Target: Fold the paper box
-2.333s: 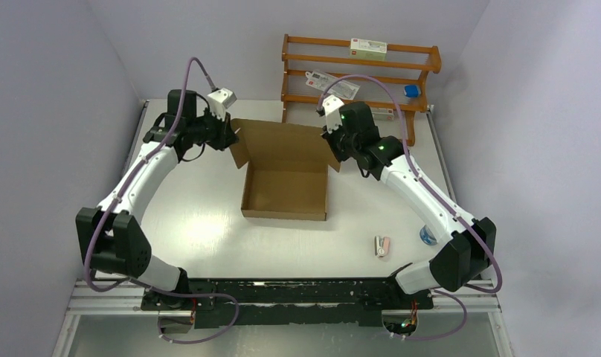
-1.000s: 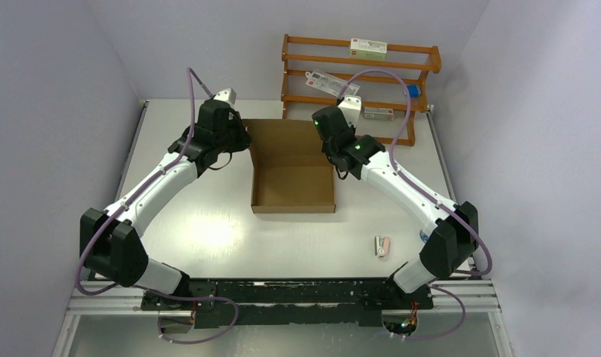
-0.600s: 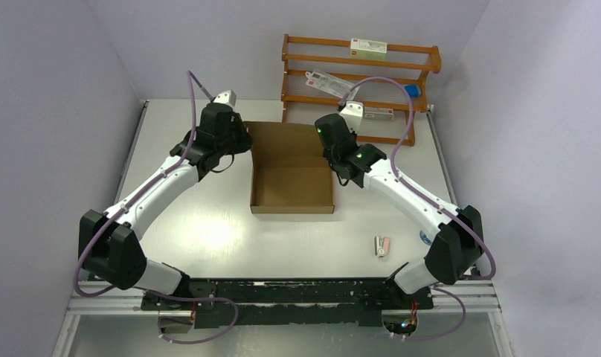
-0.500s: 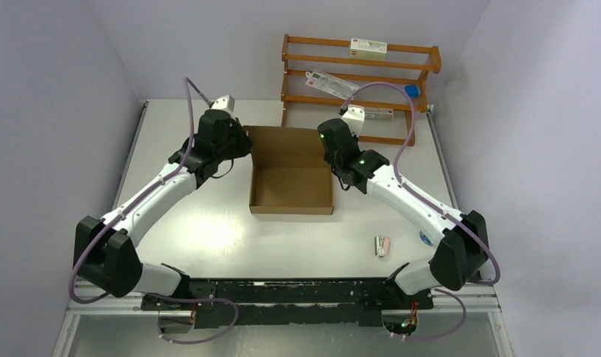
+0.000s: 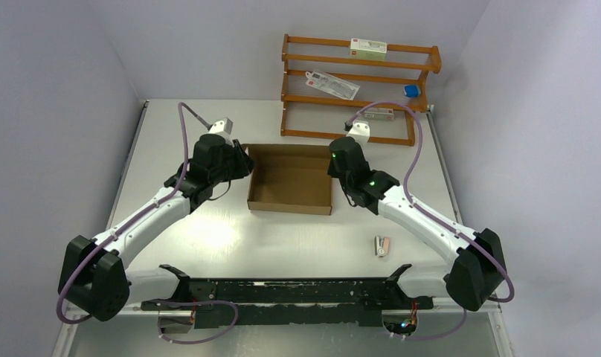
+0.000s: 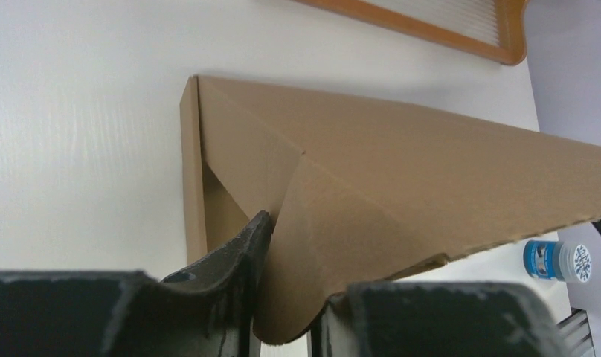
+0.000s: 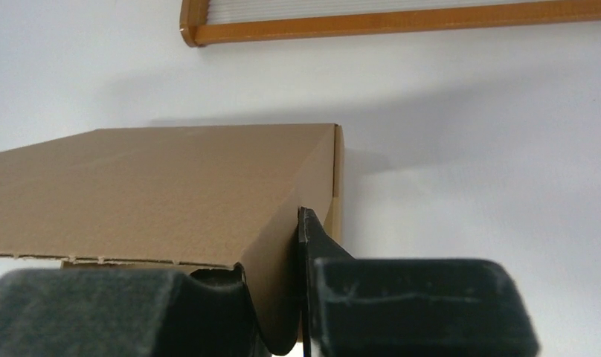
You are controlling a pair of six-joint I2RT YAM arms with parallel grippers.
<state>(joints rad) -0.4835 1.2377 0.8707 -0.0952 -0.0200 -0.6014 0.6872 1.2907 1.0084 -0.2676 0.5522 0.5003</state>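
The paper box point(image 5: 290, 186) is a brown cardboard tray in the middle of the table, with its lid raised along the far edge. My left gripper point(image 5: 242, 160) is at the lid's left corner and my right gripper point(image 5: 335, 165) at its right corner. In the left wrist view, the lid point(image 6: 402, 186) slopes away and its side flap sits between the fingers of the left gripper point(image 6: 290, 297). The right wrist view shows the lid point(image 7: 156, 193) with its other side flap pinched in the right gripper point(image 7: 279, 297).
A wooden rack point(image 5: 357, 82) stands at the back of the table, holding a white-green carton point(image 5: 367, 49), flat packets and a blue-capped item point(image 5: 410, 91). A small pink-and-white object point(image 5: 382, 245) lies near the front right. A blue-capped bottle point(image 6: 558, 260) stands to the right of the box.
Both arms have drawn back slightly toward the near edge, bringing the lid with them. The lid's side flaps, splayed outward earlier, are folded in at the corners, and the lid leans forward.
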